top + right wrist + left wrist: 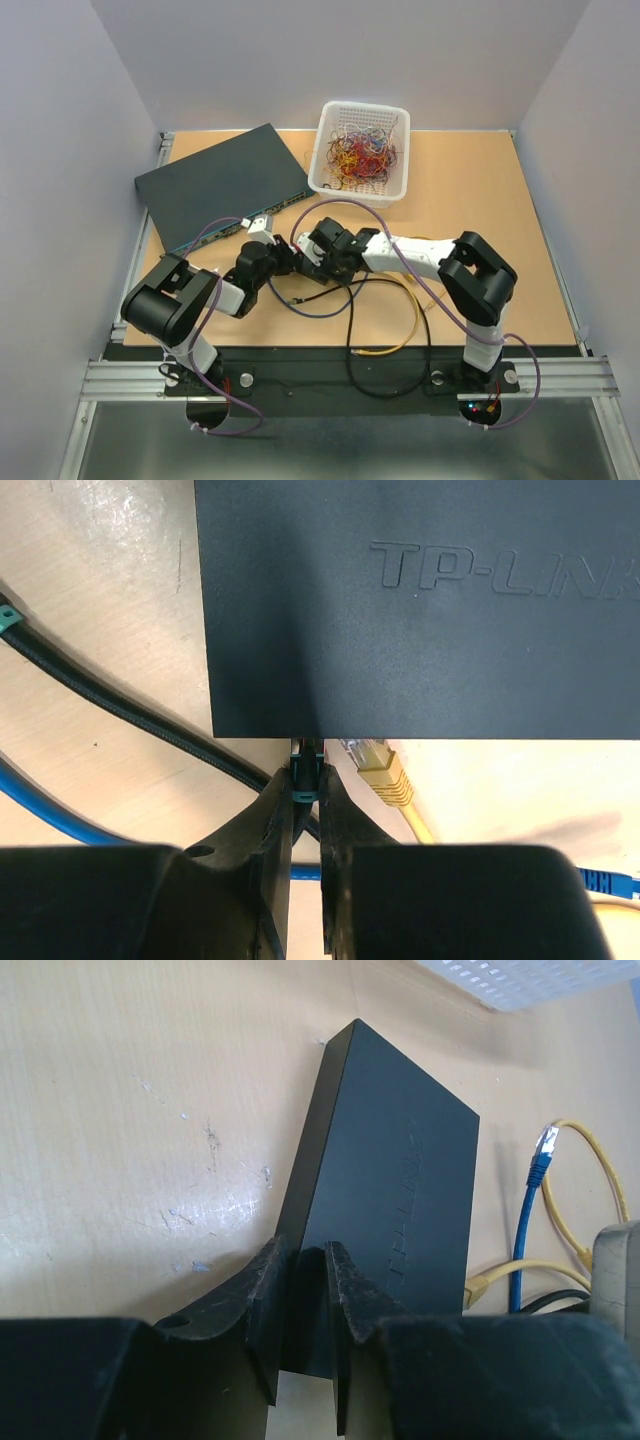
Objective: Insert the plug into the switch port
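**A:** Which step is this?

**B:** The insertion itself, I'd judge. The right gripper (307, 772) is pinched tight on the plug (305, 752), and the plug's nose meets one long edge of the small black box (420, 630). The left gripper (305, 1252) is clamped across the near end of the box, bracing it.

**A:** And the socket?

**B:** It sits along that same edge of the box, but no view shows the openings. I cannot tell whether the plug is seated or only at the mouth.

**A:** So what next?

**B:** Probably a straight push into the box. It should not drift towards the yellow plug (378, 770) just beside it.

**A:** Do the views differ?

**B:** Only the right wrist view shows the two plugs at the box's edge. The left wrist view shows the grip on the box and a blue cable (528, 1230) beyond the box. From above, both arms meet over the box and mostly hide it
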